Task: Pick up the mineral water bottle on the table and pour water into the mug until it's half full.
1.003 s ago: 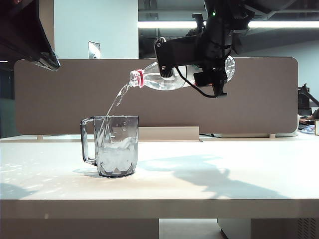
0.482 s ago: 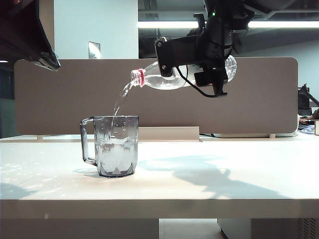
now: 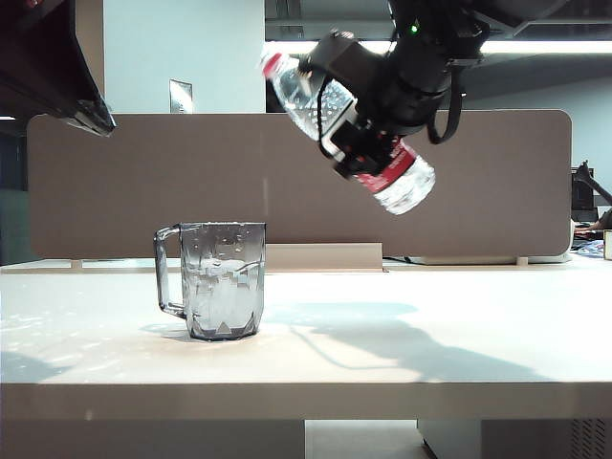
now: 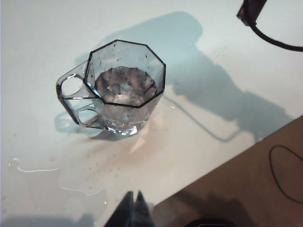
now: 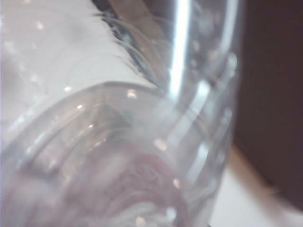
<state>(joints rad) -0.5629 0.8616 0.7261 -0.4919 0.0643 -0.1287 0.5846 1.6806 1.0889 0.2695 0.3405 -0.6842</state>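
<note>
High above the table, my right gripper is shut on the middle of the mineral water bottle. The bottle is tilted, with its red neck ring up and to the left and its base down to the right. Nothing pours from it. The clear bottle fills the right wrist view and hides the fingers. The grey faceted mug stands upright below and left of the bottle, handle to the left, with water in it. My left gripper hangs shut and empty high over the table, beside the mug.
Thin puddles and drops of spilled water lie on the table by the mug's handle side. A beige partition runs along the back. A black cable hangs from the right arm. The table's edge runs close to the left gripper.
The right wrist has rolled, swinging the bottle from near level with its mouth down to mouth up. The stream into the mug has stopped. The left arm has not moved.
</note>
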